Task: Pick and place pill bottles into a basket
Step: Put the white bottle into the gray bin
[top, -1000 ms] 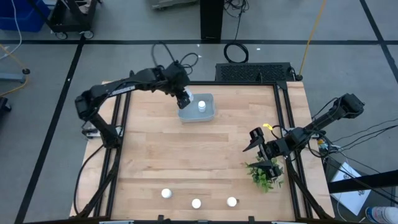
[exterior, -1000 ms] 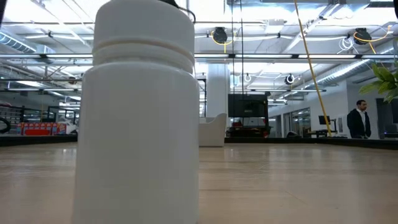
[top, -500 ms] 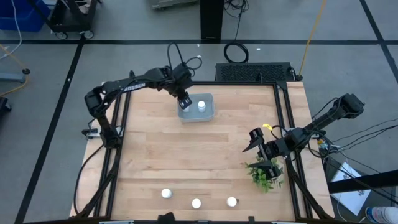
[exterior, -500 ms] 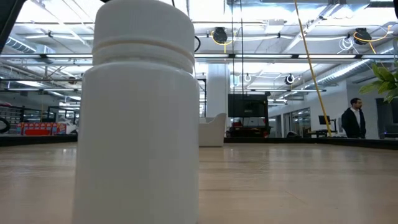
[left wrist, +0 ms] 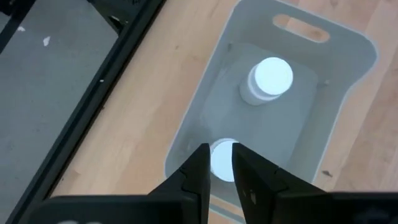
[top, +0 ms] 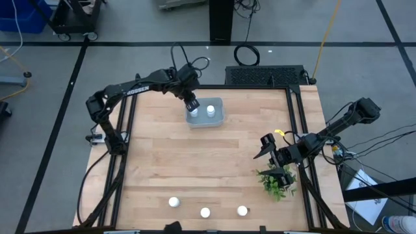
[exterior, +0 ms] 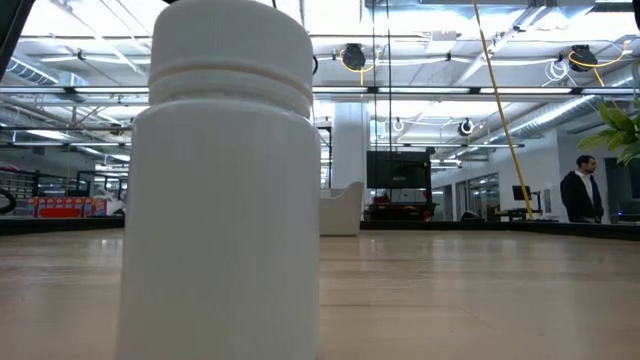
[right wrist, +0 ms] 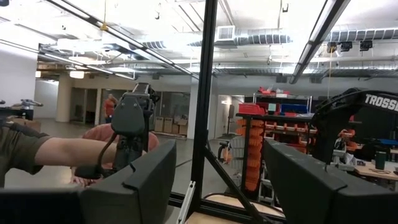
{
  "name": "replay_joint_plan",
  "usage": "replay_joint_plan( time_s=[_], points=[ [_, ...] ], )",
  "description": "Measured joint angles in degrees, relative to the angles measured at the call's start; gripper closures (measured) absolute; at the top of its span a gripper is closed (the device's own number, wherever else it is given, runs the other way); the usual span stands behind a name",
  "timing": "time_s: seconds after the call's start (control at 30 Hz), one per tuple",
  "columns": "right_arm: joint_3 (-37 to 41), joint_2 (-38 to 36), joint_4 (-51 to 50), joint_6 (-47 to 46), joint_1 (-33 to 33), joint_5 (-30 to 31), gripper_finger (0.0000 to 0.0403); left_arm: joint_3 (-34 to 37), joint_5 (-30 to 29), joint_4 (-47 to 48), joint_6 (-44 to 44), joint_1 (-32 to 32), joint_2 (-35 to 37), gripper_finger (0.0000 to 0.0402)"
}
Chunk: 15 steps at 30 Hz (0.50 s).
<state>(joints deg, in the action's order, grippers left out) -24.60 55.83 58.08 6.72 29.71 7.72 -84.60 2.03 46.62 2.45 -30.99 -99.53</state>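
two pill bottles (top: pixel 210 110) stand in the basket (top: pixel 219 121) near the table's far edge, three (top: pixel 205 212) (in a row) by the near edge. left gripper (left wrist: pixel 216 163) hovers there, fingers nearly together, empty; right gripper (top: pixel 268 160) spread, by the right edge.

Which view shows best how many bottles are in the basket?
The left wrist view: it looks down into the basket at two pill bottles. The high view shows them small; the other two don't show it.
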Motion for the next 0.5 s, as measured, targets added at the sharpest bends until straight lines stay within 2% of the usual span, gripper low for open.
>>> replay_joint_plan(
  time_s=[0.37,0.5],
  points=[
    [0.0,0.0,-0.5,-0.5,0.0,0.0,0.0165,0.0,-0.8,0.1,-1.5,0.5,0.0,0.0316],
    [0.0,0.0,-2.1,-0.9,0.0,2.1,0.0165,0.1,-0.8,4.4,0.0,1.4,0.6,0.0296]
  ],
)
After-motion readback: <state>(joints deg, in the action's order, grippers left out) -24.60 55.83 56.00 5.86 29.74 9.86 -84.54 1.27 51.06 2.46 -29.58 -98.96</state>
